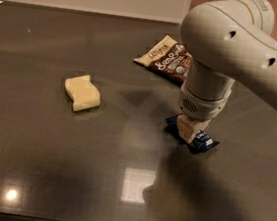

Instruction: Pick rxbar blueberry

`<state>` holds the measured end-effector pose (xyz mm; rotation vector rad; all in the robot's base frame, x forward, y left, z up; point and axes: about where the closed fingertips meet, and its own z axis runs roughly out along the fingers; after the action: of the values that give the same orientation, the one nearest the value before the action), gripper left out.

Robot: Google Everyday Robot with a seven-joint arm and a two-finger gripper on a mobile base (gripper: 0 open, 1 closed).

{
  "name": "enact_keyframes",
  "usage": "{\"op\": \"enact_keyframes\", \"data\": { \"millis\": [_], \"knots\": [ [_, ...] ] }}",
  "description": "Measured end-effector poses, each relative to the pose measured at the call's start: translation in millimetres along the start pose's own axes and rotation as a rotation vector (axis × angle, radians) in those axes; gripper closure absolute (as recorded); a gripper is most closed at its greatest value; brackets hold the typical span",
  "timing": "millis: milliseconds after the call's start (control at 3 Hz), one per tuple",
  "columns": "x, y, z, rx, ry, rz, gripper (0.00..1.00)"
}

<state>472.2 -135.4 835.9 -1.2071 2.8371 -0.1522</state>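
The rxbar blueberry (pixel 203 142), a small flat navy-blue wrapper with white marks, lies on the dark tabletop (pixel 71 165) at the centre right. My gripper (pixel 190 129) hangs from the big white arm and comes straight down onto the bar. It covers the bar's middle, and only the two blue ends stick out on either side.
A brown-and-cream snack bag (pixel 166 58) lies behind the arm toward the back of the table. A pale yellow wavy sponge (pixel 82 92) lies at the left centre. Ceiling lights reflect on the glossy surface near the front edge.
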Motion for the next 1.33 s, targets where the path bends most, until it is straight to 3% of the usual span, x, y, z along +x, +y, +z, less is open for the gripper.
{"op": "enact_keyframes", "data": {
  "millis": [1333],
  "knots": [
    [-17,17,-74,0.006,-0.092,-0.164,1.00]
  ]
}}
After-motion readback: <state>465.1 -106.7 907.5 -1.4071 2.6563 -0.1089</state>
